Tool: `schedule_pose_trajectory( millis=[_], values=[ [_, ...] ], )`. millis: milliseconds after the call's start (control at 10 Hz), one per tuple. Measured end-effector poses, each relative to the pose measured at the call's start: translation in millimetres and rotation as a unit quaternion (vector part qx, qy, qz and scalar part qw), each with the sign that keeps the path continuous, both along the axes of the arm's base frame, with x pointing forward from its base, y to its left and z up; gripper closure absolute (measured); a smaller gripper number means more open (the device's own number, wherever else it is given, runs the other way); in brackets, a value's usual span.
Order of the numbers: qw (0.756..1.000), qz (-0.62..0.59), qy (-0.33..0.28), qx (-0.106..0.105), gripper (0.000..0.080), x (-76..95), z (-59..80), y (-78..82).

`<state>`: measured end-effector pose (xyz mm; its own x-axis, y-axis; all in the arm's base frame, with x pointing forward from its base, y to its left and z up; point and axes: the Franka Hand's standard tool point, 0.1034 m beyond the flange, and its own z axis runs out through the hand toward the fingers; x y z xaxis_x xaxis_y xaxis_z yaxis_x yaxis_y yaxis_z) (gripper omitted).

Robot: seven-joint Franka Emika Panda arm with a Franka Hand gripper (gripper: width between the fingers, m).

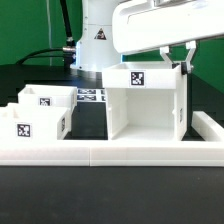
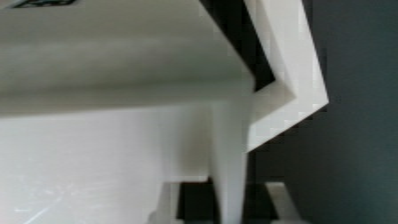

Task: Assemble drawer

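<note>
The casing (image 1: 145, 110) stands upright on the dark surface (image 1: 110, 195), towards the exterior view's right, its open front facing the camera and a square tag on its top edge. The two trays sit well to its left in that view: one (image 1: 40, 122) nearer the camera, and the other (image 1: 50, 97) just behind it. All three parts stand just behind the long low rail (image 1: 110, 152). The marker board (image 1: 90, 96) lies flat further back, between the trays and the casing.

The arm (image 1: 95, 40) rises behind and bends over the casing. Its white hand is slightly tilted above it, and the claw (image 1: 175, 60) points steeply down at the casing's top right corner. In the wrist view a thin casing (image 2: 125, 60) wall runs between the dark finger pads (image 2: 192, 205) of the claw (image 2: 231, 205). They pinch the wall.
</note>
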<state>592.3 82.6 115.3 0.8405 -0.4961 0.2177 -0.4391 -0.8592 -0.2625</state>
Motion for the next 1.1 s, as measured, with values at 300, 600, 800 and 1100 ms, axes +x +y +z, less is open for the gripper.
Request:
schedule_pose_trajectory(
  millis=[300, 600, 800, 1100],
  values=[
    [0.996, -0.087, -0.012, 0.031, 0.0755, 6.5, 2.7, -3.5],
    [0.987, -0.148, -0.007, 0.059, 0.0752, 7.2, 5.7, -2.2],
    [0.972, -0.215, -0.002, 0.090, 0.0751, 11.6, 6.8, -7.0],
    [0.949, -0.291, 0.002, 0.124, 0.0744, 15.9, 5.4, -6.1]
  ],
)
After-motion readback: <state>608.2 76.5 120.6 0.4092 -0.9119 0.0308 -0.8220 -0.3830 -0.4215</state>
